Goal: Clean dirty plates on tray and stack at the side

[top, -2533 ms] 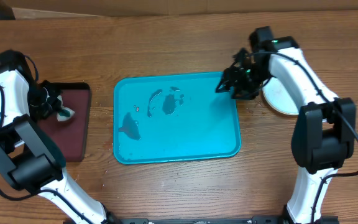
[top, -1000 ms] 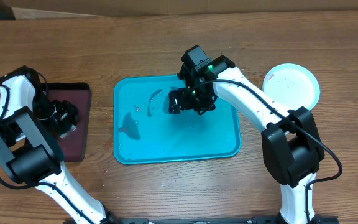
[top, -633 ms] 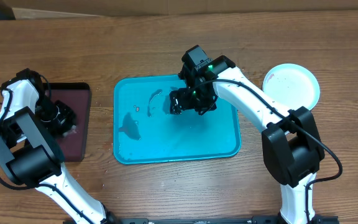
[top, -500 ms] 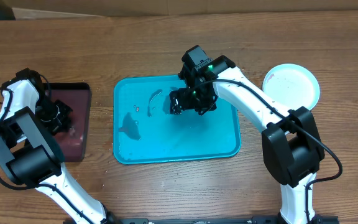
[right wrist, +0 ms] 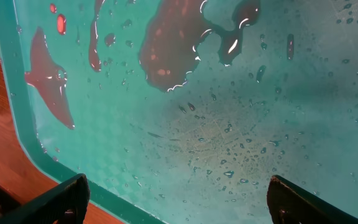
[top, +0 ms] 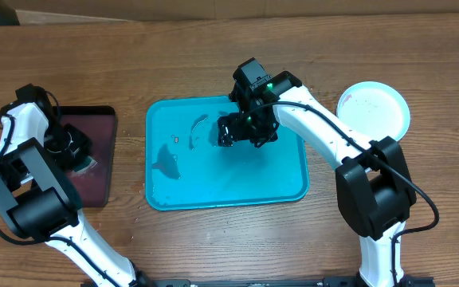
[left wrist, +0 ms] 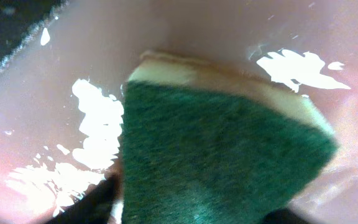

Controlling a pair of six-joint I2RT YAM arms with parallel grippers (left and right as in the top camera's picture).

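Observation:
The turquoise tray (top: pixel 253 177) lies mid-table, wet, with brown puddles (top: pixel 167 159) and no plates on it. A pale plate (top: pixel 374 112) sits on the table at the far right; any plates under it are hidden. My right gripper (top: pixel 241 131) hovers over the tray's upper middle, open and empty; the right wrist view shows its fingertips (right wrist: pixel 179 199) wide apart above the wet tray floor (right wrist: pixel 260 124). My left gripper (top: pixel 74 151) is over the maroon tray (top: pixel 94 187), closing on a green and yellow sponge (left wrist: pixel 229 155) pressed against it.
The maroon black-rimmed tray stands at the left and its surface (left wrist: pixel 73 50) is wet and shiny. Brown puddles (right wrist: pixel 173 50) sit in the turquoise tray's left half. Bare wooden table (top: pixel 213 247) runs along the front.
My right arm swung from the plate at the far right to over the turquoise tray and has held still since. My left gripper shifted the sponge slightly on the maroon tray.

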